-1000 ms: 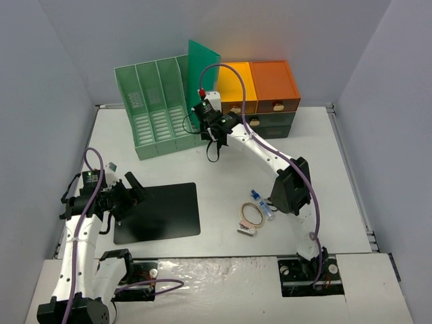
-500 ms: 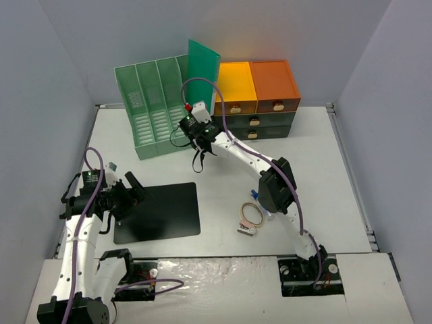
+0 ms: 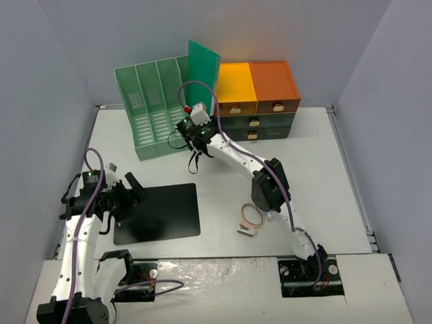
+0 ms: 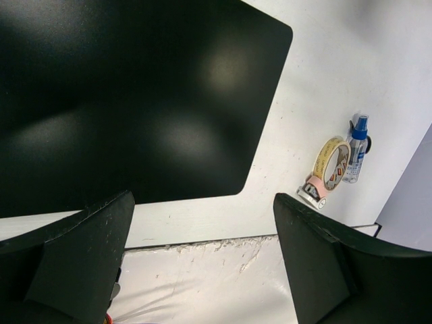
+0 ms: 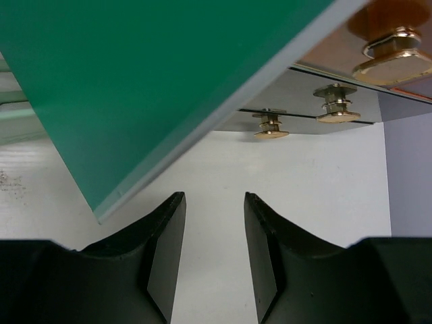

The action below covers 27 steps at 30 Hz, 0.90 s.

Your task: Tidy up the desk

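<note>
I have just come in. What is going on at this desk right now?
Two robot arms are tidying the desk. The right gripper, open and empty, is at the far side, just before the dark green folder standing by the mint-green rack. The left gripper hangs open over the black mat, holding nothing. A tape roll and a small blue bottle lie loose on the desk.

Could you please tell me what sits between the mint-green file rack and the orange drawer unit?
A dark green flat sheet stands upright between the file rack and the drawer unit, as the top external view shows.
</note>
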Each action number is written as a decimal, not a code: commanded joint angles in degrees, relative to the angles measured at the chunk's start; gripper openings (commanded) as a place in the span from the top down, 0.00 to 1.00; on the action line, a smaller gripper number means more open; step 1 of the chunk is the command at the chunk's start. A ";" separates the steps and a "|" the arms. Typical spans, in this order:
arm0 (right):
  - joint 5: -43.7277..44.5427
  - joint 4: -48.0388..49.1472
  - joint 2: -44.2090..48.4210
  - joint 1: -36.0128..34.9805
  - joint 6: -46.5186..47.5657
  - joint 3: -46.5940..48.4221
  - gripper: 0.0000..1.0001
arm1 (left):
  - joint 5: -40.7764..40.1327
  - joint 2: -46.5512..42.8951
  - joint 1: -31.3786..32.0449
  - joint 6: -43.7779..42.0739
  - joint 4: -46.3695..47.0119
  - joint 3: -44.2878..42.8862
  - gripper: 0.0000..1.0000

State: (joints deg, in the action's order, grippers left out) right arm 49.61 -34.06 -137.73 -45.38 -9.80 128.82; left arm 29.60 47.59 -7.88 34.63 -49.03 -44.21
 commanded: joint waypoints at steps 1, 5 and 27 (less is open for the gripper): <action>0.09 1.63 -1.99 0.47 1.03 5.40 0.62 | 0.90 0.13 0.58 0.52 1.92 -0.95 0.18; -1.69 4.20 -3.76 0.66 1.72 8.78 0.61 | 0.90 0.09 0.67 0.52 2.01 -0.88 0.19; -8.28 11.26 -7.93 1.20 3.72 12.16 0.53 | 1.65 -0.07 1.53 0.52 2.01 -0.62 0.18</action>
State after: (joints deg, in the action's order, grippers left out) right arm 41.37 -26.39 -146.14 -44.29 -7.25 138.78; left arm 30.02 47.57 -6.92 34.65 -48.98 -44.17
